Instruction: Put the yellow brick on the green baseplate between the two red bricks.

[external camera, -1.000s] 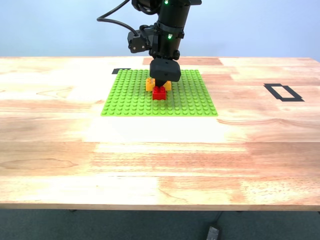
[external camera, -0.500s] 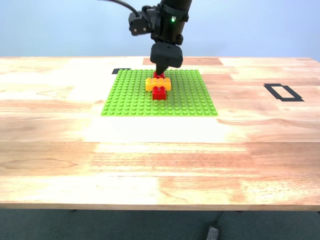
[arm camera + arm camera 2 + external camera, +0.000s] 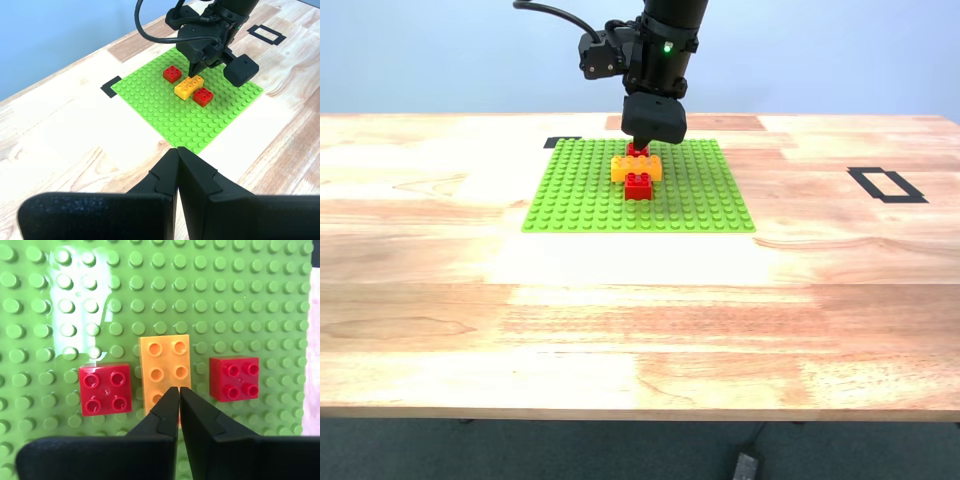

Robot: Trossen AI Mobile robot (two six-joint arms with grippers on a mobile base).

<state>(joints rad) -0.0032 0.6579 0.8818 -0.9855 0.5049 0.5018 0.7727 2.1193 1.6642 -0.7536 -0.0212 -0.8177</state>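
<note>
The yellow brick (image 3: 636, 168) (image 3: 189, 87) (image 3: 164, 371) sits on the green baseplate (image 3: 700, 205) (image 3: 165, 112) (image 3: 240, 300), between the two red bricks. One red brick (image 3: 639, 186) (image 3: 203, 96) lies nearer the table's front; the other red brick (image 3: 637, 150) (image 3: 172, 74) lies behind it. My second gripper (image 3: 639, 144) (image 3: 195, 69) (image 3: 179, 392) hovers shut just above the row of bricks, holding nothing. My first gripper (image 3: 177, 152) is shut and empty, well away from the baseplate and out of the exterior view.
A black tape rectangle (image 3: 887, 185) (image 3: 265, 34) marks the table at the exterior view's right. A small black tape mark (image 3: 562, 142) (image 3: 111, 86) lies by the baseplate's far corner. Bare wooden tabletop (image 3: 640, 330) spreads in front of the plate.
My second gripper has lifted off the bricks and drawn back slightly. The yellow brick stays seated between the red bricks, now in full sight.
</note>
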